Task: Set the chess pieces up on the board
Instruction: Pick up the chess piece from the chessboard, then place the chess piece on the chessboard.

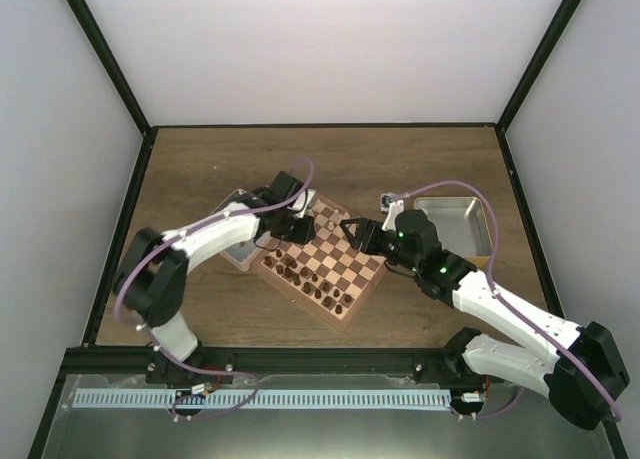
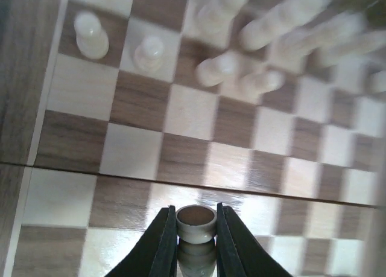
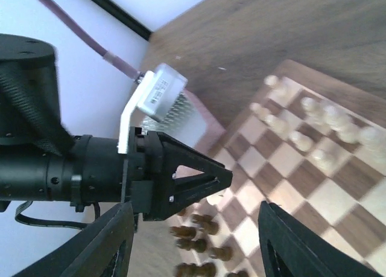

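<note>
Pinched in our left hand (image 2: 194, 213), the pale chess piece (image 2: 196, 224) could topple if our wide-open, empty right hand (image 3: 196, 210) nearby bumps it.

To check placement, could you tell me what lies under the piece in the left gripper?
The board lies beneath the light piece held by the left gripper; its base and contact are hidden.
</note>
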Robot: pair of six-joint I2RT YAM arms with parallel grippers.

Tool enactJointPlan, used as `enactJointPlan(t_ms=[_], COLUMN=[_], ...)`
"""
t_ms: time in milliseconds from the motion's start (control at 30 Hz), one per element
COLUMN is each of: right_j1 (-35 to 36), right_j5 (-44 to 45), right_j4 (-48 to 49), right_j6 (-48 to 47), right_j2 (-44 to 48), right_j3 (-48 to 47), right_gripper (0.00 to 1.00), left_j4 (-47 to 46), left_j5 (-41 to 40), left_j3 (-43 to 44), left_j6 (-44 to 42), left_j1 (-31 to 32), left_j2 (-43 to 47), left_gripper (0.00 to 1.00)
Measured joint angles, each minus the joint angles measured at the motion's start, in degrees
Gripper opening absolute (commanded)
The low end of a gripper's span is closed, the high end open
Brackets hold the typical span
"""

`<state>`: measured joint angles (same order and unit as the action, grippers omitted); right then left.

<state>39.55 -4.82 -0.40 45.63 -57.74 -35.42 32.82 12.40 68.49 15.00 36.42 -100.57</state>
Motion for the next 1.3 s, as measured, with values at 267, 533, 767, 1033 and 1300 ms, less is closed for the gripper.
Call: enactJointPlan(t_ms=[267,533,767,1033,1300], right_j1=[0.0,0.0,0.0,0.0,0.0], right_j5=[-7.9,-13.3,-18.4,-20.7,-20.7], right_j4=[13.9,27.9,37.2,40.9,41.0], right_j6=[8.0,16.7,21.6,23.4,23.7], right_j2=[0.4,-1.0,-5.8,-7.4,-8.2], right_j3=[0.6,0.5,-3.9,-6.9,-7.3], right_gripper=[0.62,0.62,0.55,0.37,0.26], left_j4=[-17.7,-40.8,-51.8,-55.8,-57.1], left_j5=[5.2,7.7,10.4,11.3,11.9], left_j3=[-6.8,-13.3,-15.0,-15.8,-16.2], left_j6=[18.6,37.9,48.1,51.1,52.3], left_j1=[0.0,0.0,0.0,0.0,0.0], left_j2=[20.8,33.4,34.3,35.0,35.0], left_gripper=[0.10,0.10,0.12,0.12,0.12])
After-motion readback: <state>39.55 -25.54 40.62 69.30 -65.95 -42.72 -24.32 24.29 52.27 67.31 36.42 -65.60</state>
